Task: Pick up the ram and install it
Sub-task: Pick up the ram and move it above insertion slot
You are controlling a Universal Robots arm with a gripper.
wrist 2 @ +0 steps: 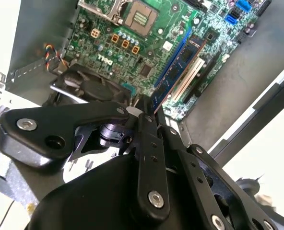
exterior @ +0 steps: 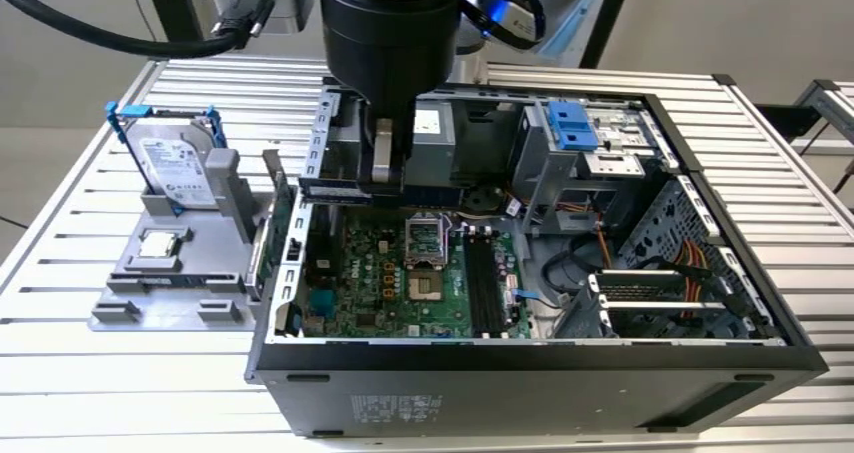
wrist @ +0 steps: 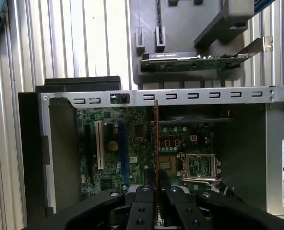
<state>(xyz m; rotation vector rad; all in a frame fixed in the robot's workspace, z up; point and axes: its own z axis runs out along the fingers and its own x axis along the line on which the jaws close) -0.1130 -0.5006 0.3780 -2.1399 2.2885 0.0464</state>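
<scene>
My gripper (exterior: 384, 178) hangs over the back of the open computer case (exterior: 534, 358), shut on the ram (exterior: 334, 186). The ram is a long, thin, dark stick held level above the motherboard (exterior: 387, 273). In the second wrist view the ram (wrist 2: 180, 67) reaches out from my gripper (wrist 2: 144, 108), a dark board with black chips, over the blue and white expansion slots (wrist 2: 195, 76). In the first wrist view the ram (wrist: 156, 139) appears edge-on as a thin line running out from my gripper (wrist: 156, 189), beside the empty processor socket (wrist: 197, 165). The black slots (exterior: 478, 288) lie to the exterior view's right of the socket.
On a grey fixture (exterior: 167, 283) at the exterior view's left stand a hard drive with blue handles (exterior: 180, 163) and a small square processor chip (exterior: 158, 241). A card (wrist: 190, 60) sits in that fixture. Drive cages and cables (exterior: 641, 273) crowd the case's right side.
</scene>
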